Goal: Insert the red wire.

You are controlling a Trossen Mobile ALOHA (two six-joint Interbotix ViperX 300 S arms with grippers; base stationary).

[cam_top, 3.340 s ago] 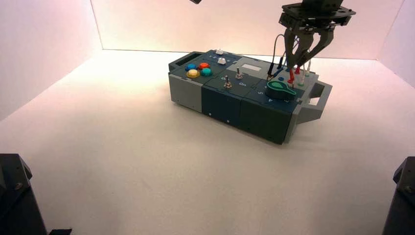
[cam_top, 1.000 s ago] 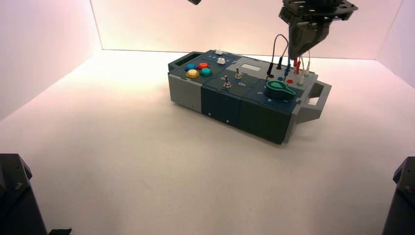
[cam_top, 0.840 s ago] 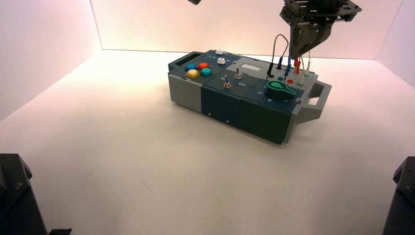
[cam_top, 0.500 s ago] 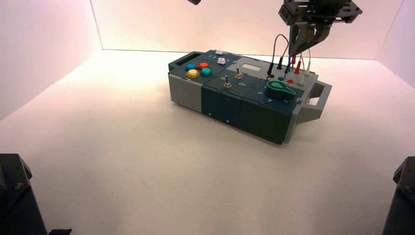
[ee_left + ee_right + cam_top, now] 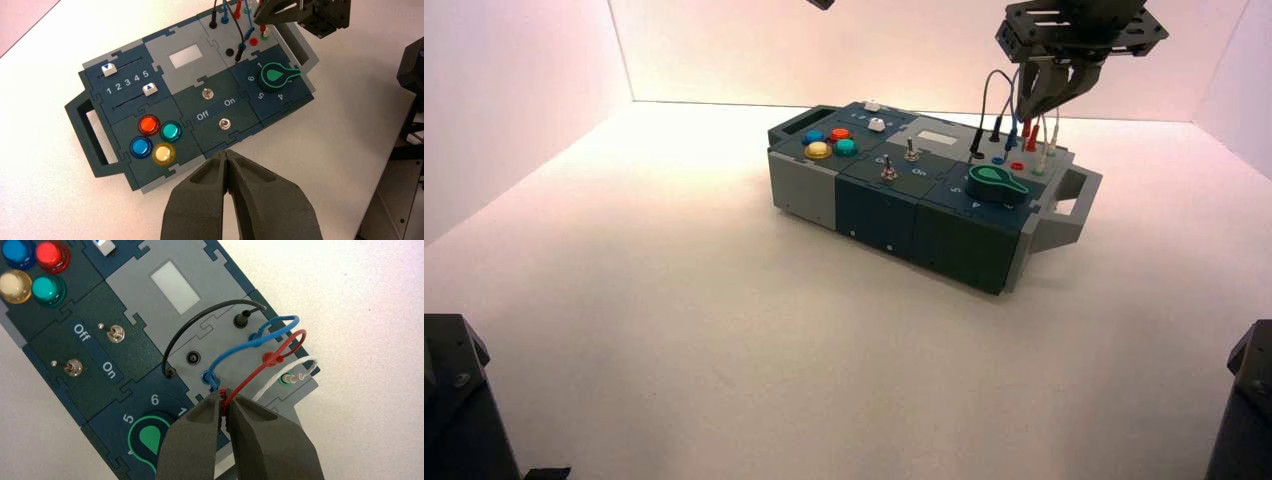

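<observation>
My right gripper [image 5: 223,396] is closed on one plug of the red wire [image 5: 257,371], holding it above the box's socket panel [image 5: 220,342], near the open red socket [image 5: 253,41], while the wire loops over to its other plug in the farther red socket. Just beside my fingertips is the blue wire [image 5: 242,346], then the green knob [image 5: 150,440], then the black wire [image 5: 190,325], and well off to my left my left gripper [image 5: 226,156] waits, shut.

Switches [image 5: 116,333] were shiny metal. Buttons [image 5: 46,288] were glossy plastic; knob [image 5: 150,440] and box [image 5: 215,325] looked matt plastic. Table [image 5: 724,330] looked smooth.
</observation>
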